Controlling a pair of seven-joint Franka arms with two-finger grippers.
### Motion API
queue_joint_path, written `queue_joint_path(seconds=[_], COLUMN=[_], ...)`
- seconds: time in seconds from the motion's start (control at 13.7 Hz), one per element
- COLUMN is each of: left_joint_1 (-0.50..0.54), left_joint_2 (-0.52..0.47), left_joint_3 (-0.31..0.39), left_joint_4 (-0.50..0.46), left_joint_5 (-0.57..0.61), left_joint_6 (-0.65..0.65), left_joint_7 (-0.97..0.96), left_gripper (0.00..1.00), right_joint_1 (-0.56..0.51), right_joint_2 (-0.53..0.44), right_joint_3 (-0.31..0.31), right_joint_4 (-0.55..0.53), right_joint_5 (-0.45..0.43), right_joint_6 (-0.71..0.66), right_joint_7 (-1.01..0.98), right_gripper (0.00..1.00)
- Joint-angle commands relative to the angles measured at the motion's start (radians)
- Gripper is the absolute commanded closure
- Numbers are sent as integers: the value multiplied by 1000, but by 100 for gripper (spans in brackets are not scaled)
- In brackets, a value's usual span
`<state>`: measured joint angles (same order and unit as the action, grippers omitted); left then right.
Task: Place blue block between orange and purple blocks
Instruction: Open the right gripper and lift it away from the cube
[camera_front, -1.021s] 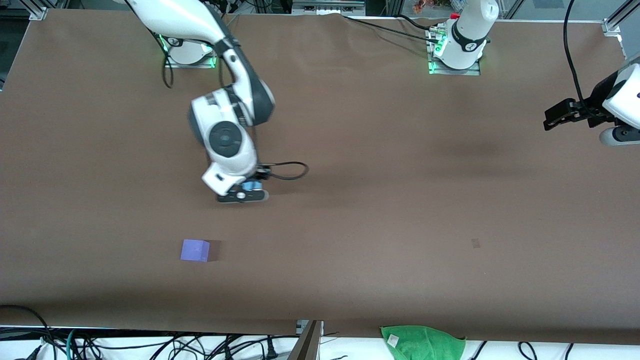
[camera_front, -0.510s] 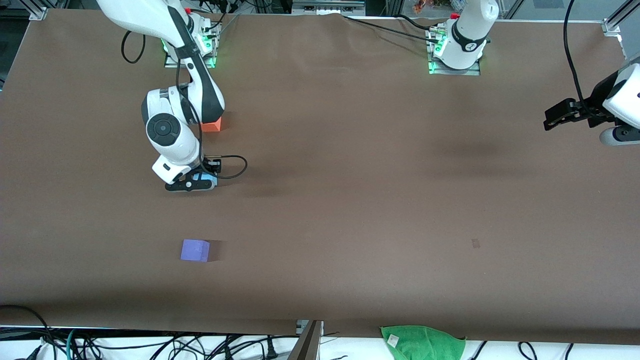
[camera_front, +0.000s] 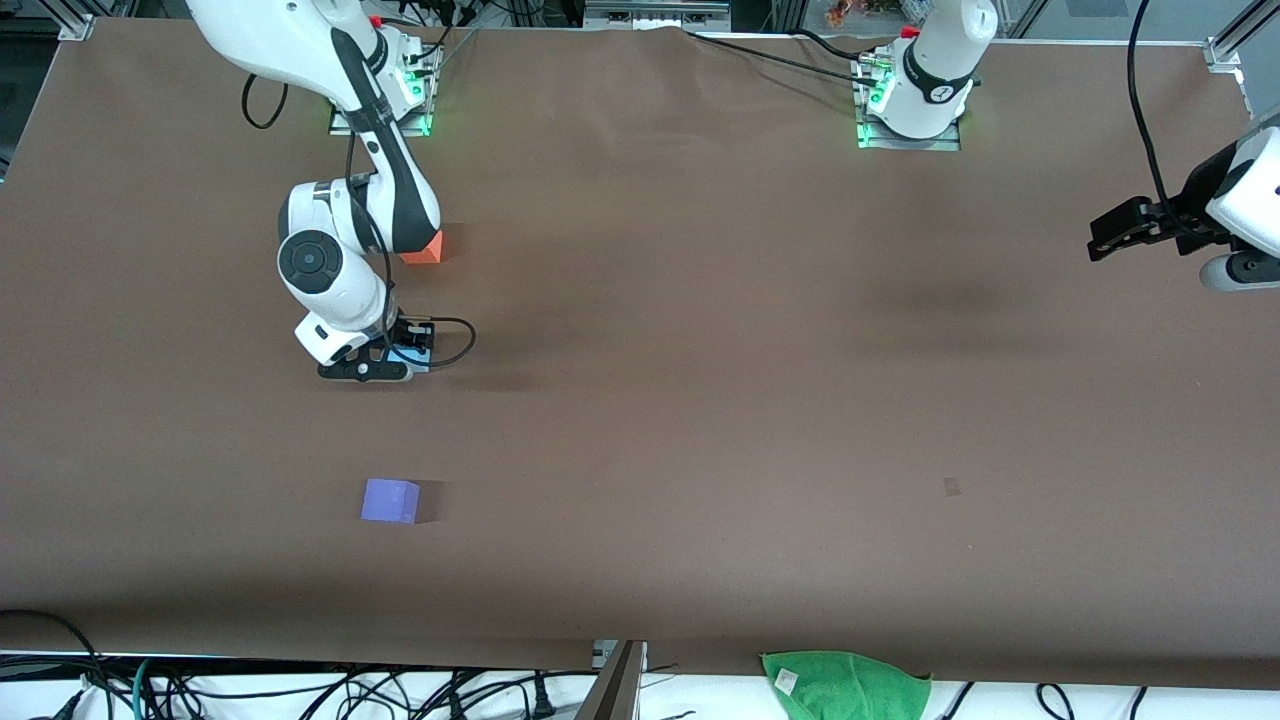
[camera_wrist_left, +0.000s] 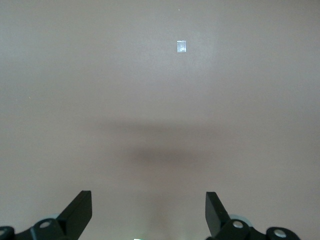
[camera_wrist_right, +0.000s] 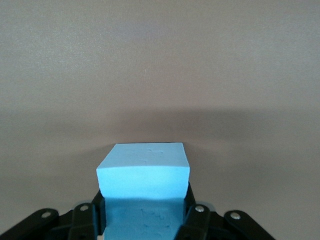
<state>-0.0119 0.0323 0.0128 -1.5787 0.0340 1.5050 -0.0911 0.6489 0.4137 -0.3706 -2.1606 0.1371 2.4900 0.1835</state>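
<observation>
My right gripper (camera_front: 400, 358) is shut on the light sky-blue block (camera_front: 413, 354), which fills the space between its fingers in the right wrist view (camera_wrist_right: 144, 187). It holds the block over the table between the orange block (camera_front: 425, 249), partly hidden by the right arm, and the violet-purple block (camera_front: 390, 500), which lies nearer the front camera. My left gripper (camera_front: 1105, 235) is open and empty and waits at the left arm's end of the table; its fingertips (camera_wrist_left: 79, 210) show over bare table.
A green cloth (camera_front: 848, 683) lies off the table's front edge. A small pale mark (camera_front: 951, 487) is on the brown table cover; it also shows in the left wrist view (camera_wrist_left: 181, 46). Cables hang along the front edge.
My right arm has swung toward its own end of the table with the blue block, uncovering the orange block, then slowed over the spot between the two cubes. The left arm has not moved.
</observation>
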Motion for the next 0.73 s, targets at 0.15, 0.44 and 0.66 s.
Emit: queue_joint_path(seconds=[0.15,0.44,0.66], left_joint_1=[4,4,6], left_joint_2=[6,8,8], left_joint_3=[1,1,1], left_joint_4=[28,28,28], left_joint_5=[-9,-8,-8], left_joint_6=[-17,-16,-14], left_joint_7=[-1,-1,-1], left_gripper=[0,0,0], right_joint_1=[-2,3,5], right_joint_2=[8,-47,-114], right_joint_3=[9,10,6], right_joint_4=[-7,62,212], right_joint_5=[27,27,30], right_joint_6=[41,-54,-328], right_joint_7=[-22,-27,-4], right_gripper=[9,1,1])
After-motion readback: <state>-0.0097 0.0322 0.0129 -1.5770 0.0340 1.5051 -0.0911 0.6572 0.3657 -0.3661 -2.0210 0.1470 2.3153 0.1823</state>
